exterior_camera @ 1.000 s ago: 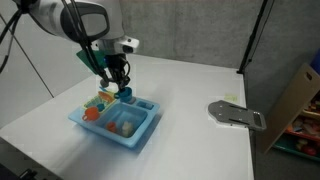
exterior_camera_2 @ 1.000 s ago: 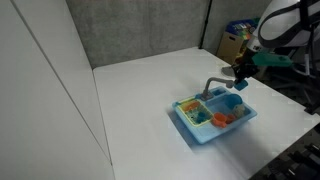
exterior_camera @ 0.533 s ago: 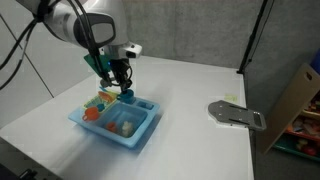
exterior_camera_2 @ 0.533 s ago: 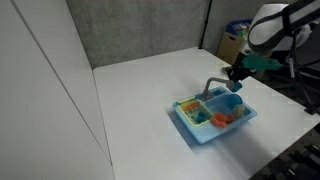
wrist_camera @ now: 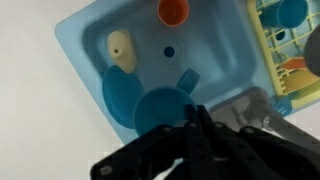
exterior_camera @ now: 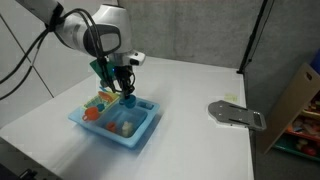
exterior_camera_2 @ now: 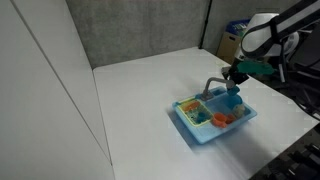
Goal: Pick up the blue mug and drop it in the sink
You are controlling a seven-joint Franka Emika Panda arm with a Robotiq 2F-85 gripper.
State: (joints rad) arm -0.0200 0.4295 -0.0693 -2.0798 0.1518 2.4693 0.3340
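Blue mug (exterior_camera: 128, 100) clamped in pincer (exterior_camera: 127, 94), over sink (exterior_camera: 137, 142) basin corner near rim; white table (exterior_camera: 200, 80) open around.

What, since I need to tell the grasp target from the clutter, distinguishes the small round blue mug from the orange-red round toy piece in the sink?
Colour: the small round blue mug nearly matches the light-blue plastic toy sink, while the orange-red round toy piece stands out against it. Place: the mug is held at the gripper over the basin; the orange-red piece lies in the basin by its wall, apart from the gripper. Both are round.
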